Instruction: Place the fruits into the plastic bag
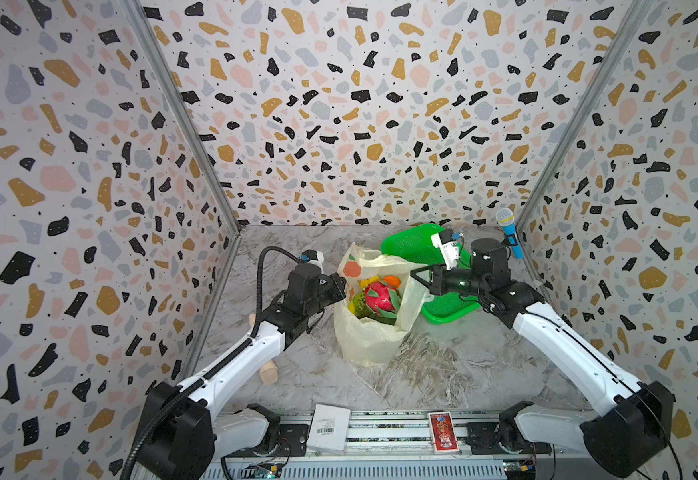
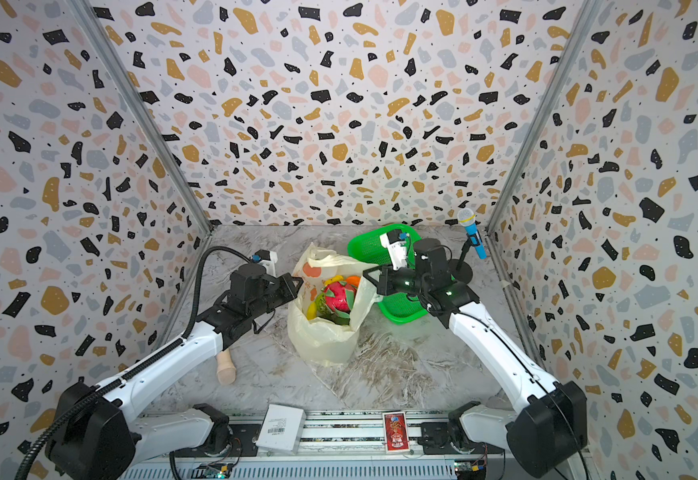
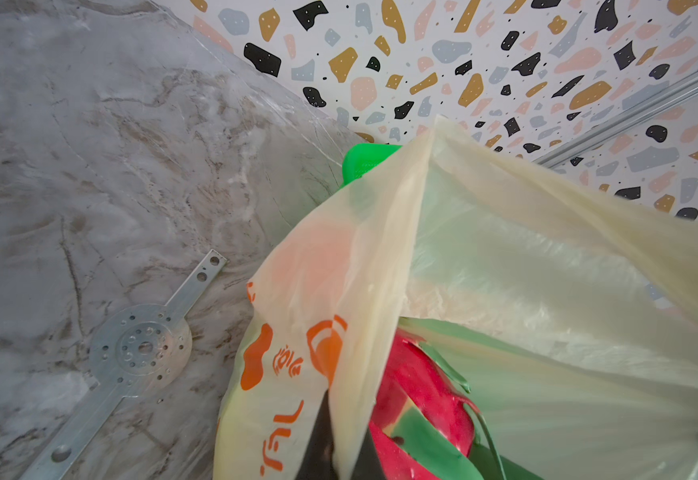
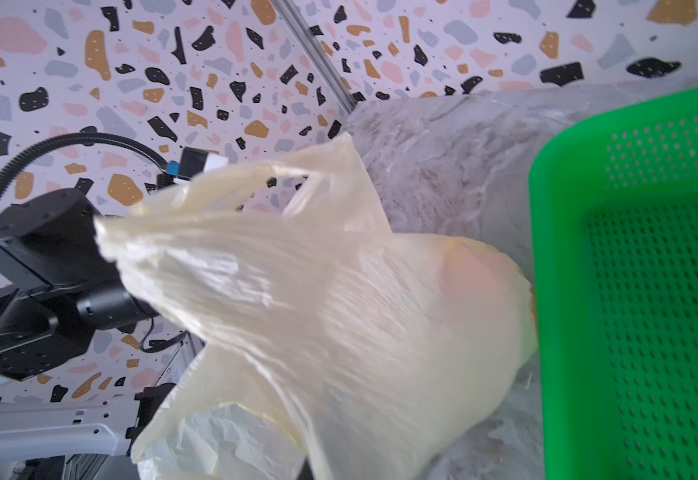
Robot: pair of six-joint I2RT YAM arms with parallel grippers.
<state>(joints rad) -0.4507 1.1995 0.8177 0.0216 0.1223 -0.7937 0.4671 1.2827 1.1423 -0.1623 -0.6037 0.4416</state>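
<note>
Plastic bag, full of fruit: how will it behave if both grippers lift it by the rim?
Likely floppy: the plastic bag is thin, crinkled film, slack between the left gripper and right gripper. Probably bottom-heavy, since the fruits pile inside. It may slip or stretch at the pinched rim.

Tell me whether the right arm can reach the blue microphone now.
Probably not yet: the right gripper is shut on the plastic bag. The blue microphone stands clear in the far corner, so only that grip is in the way.
</note>
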